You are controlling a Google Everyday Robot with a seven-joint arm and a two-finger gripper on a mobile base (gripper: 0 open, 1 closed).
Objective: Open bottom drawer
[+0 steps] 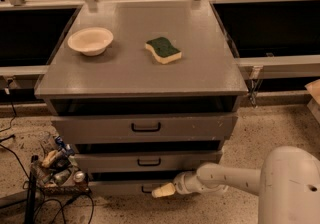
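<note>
While the white robot arm (225, 180) reaches in low from the right, its cream-tipped hand (164, 190) sits at the front of the narrow grey metal bottom drawer (112, 187), just right of the small black loop handle (145, 188). Clenched or released: cannot tell. Drawer lies lowest of three, just above the speckled floor (260, 128). On the grey worktop (200, 68): cream round bowl (90, 40) at left, green-and-yellow sponge (163, 50) near the middle, well apart.
</note>
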